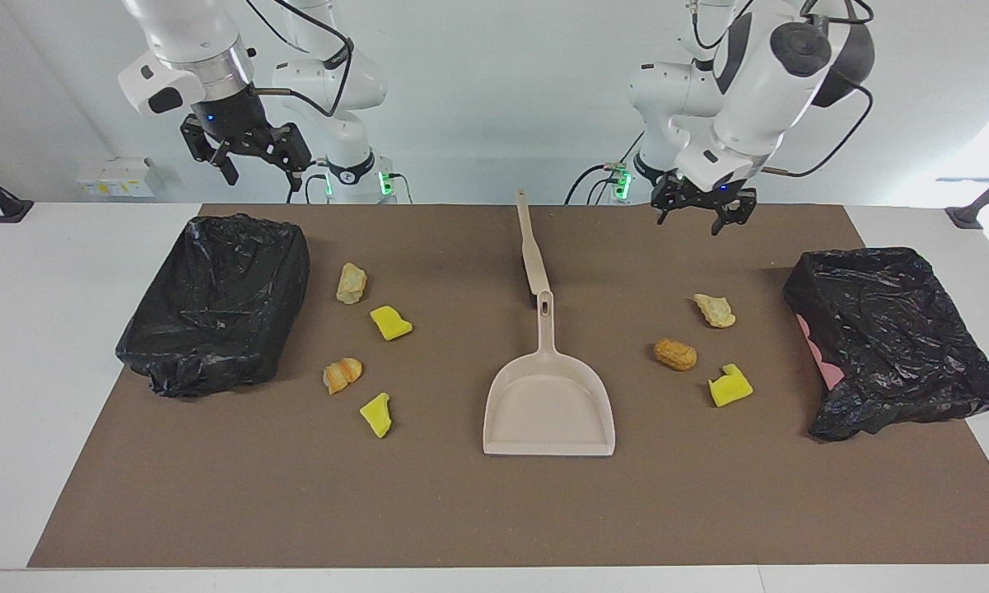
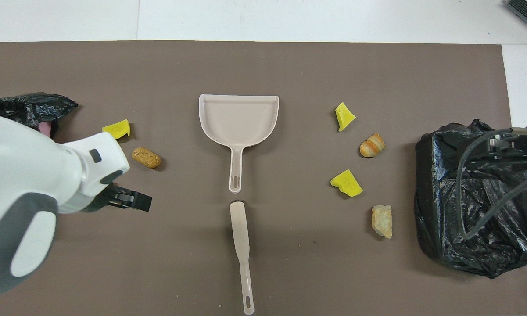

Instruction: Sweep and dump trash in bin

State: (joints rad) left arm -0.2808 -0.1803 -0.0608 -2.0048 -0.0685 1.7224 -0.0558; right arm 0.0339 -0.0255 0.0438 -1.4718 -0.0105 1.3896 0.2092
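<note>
Facing camera looks across at the robots; overhead looks down; both share the mat (image 1: 296, 494).
</note>
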